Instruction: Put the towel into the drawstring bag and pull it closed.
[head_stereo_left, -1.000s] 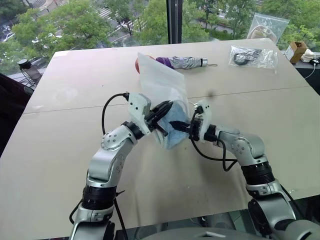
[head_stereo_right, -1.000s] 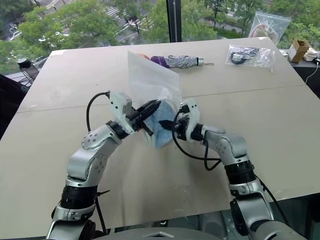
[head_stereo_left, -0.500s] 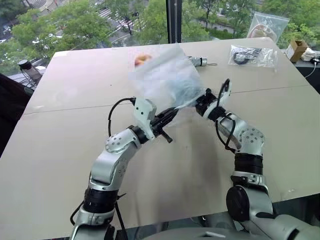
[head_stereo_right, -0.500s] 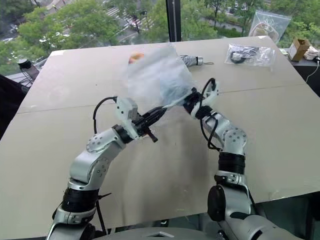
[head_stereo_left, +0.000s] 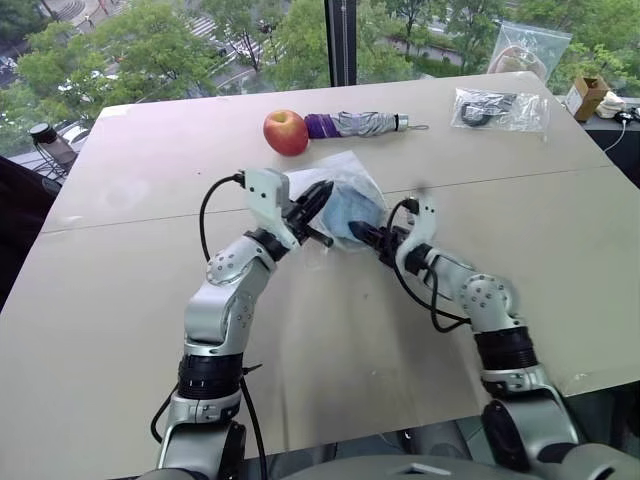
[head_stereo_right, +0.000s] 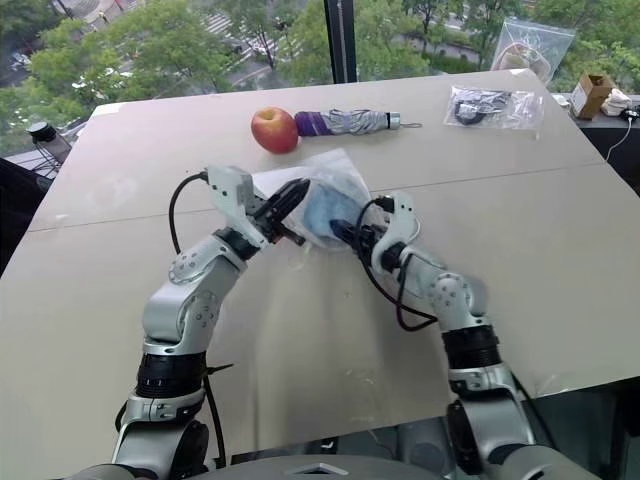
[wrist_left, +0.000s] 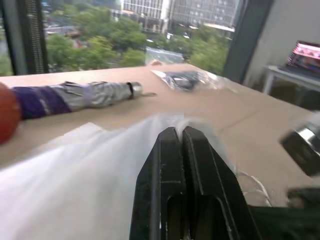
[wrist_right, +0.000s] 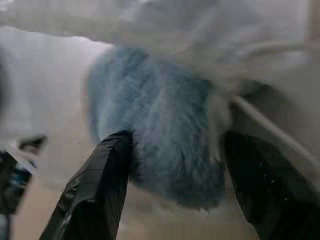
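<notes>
- Head views: left gripper (head_stereo_left: 318, 205) pinched tight on the bag (head_stereo_left: 340, 170), fabric trailing past the fingertips toward the apple (head_stereo_left: 286, 132). Right gripper (head_stereo_left: 368, 234) pointed across at the towel (head_stereo_left: 352, 213), which bulged blue at the bag's mouth, between the two sets of fingers. Both forearms reached in low, wrists angled toward each other.
- Left wrist view: fingers (wrist_left: 170, 165) pressed together with bag cloth beneath and beyond the tips; umbrella (wrist_left: 75, 95) far past them.
- Right wrist view: fingers (wrist_right: 97, 185) spread wide, towel (wrist_right: 160, 125) between them, ungripped; cord (wrist_right: 265, 125) beside the far finger.
- Best done, probably: keep the mouth taut, push the towel fully in before tugging cords.
</notes>
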